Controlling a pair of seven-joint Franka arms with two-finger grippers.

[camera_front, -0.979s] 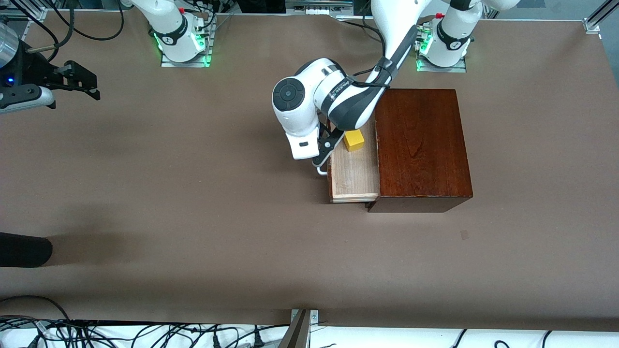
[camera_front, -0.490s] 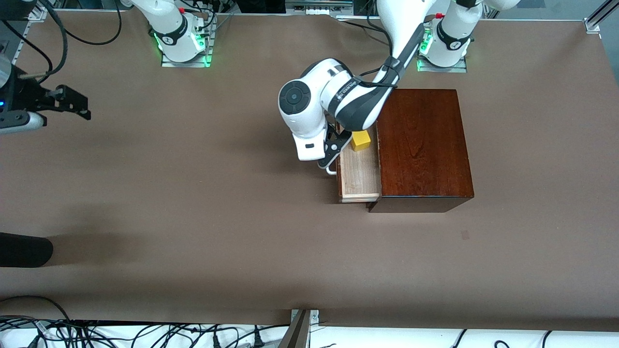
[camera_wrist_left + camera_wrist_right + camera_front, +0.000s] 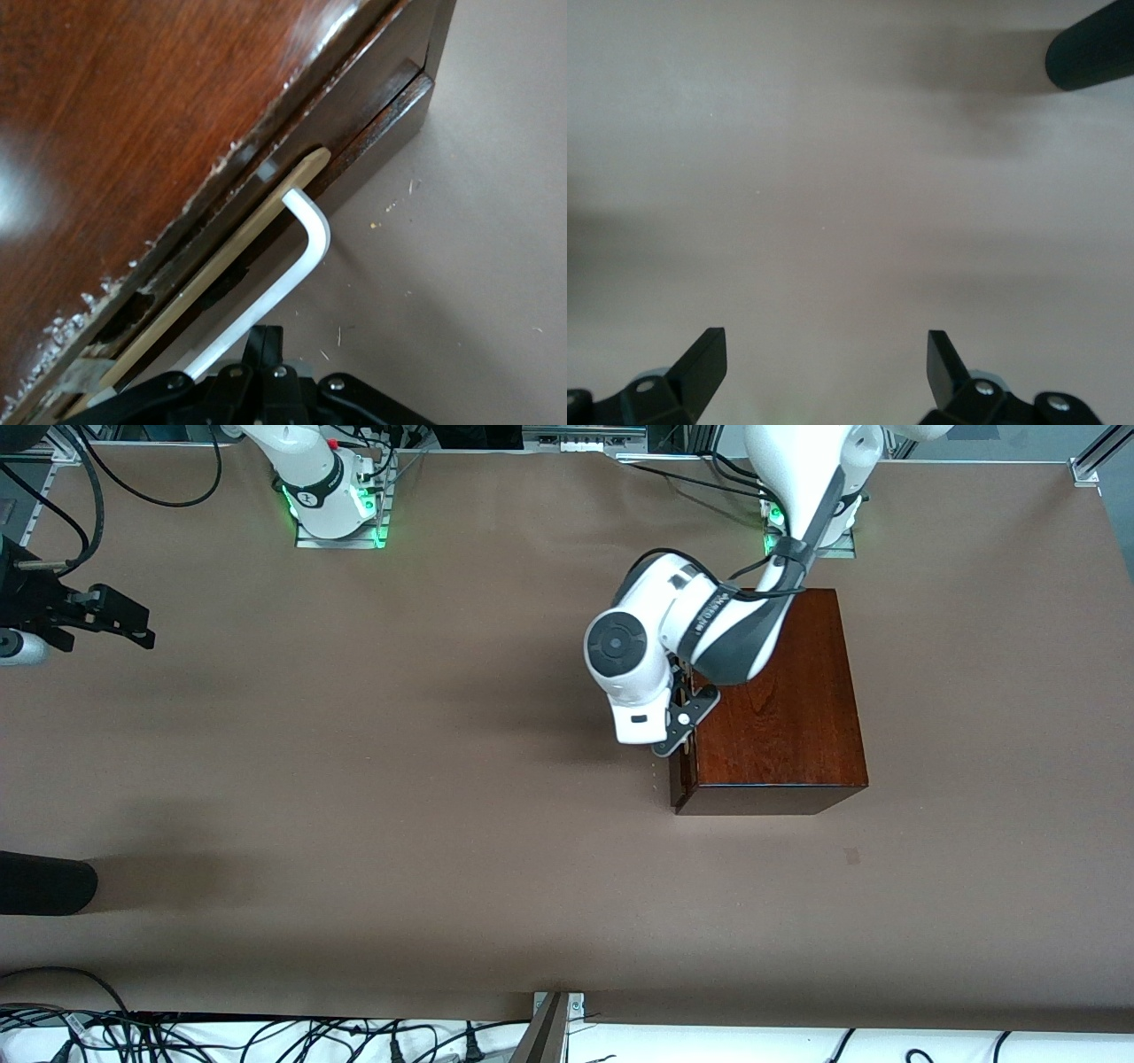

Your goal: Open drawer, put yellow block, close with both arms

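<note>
A brown table (image 3: 354,797) is seen with a dark wooden box (image 3: 775,691) toward the left arm's end. The drawer (image 3: 372,133) is pushed almost flush into the box; its white handle (image 3: 292,266) projects from the front. The left gripper (image 3: 678,726) is set at that handle, fingers (image 3: 261,350) closed together. The yellow block is not visible. The right gripper (image 3: 824,354) is held over bare table at the right arm's end, jaws spread wide, nothing gripped, the arm waiting.

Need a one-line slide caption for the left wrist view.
Left hand shut on the white handle of the drawer, pushed nearly flush into the mahogany box.
</note>
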